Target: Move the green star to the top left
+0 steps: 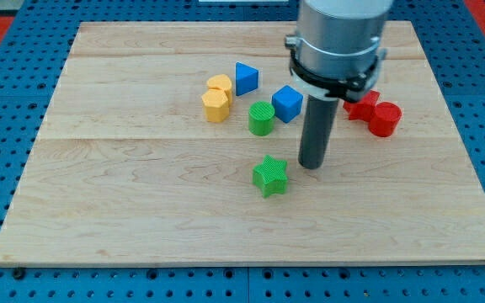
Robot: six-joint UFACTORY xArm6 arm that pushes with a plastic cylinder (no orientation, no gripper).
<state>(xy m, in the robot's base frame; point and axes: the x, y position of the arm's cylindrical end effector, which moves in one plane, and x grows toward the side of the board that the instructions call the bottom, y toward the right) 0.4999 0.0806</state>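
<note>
The green star (pixel 270 176) lay on the wooden counter (pixel 125 202), slightly below centre. My tip (pixel 311 165) rested just beside it, toward the view's upper right, apart from it. No claw showed. Above sat a green cylinder (pixel 261 118), blue cube (pixel 287 103), blue triangle (pixel 245 77), two yellow blocks (pixel 216 97) and two red blocks (pixel 375 111).

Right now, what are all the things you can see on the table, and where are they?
green star: 1, green, board's middle, toward the view's bottom
green cylinder: 1, green, above the star
blue cube: 1, blue, right of the cylinder
blue triangle: 1, blue, upper middle
yellow blocks: 2, yellow, touching, left of the cylinder
red blocks: 2, red, view's right, partly hidden by my arm
wooden board: 1, light wood, on a blue surface
my tip: 1, dark rod, just right of the star, slightly above
</note>
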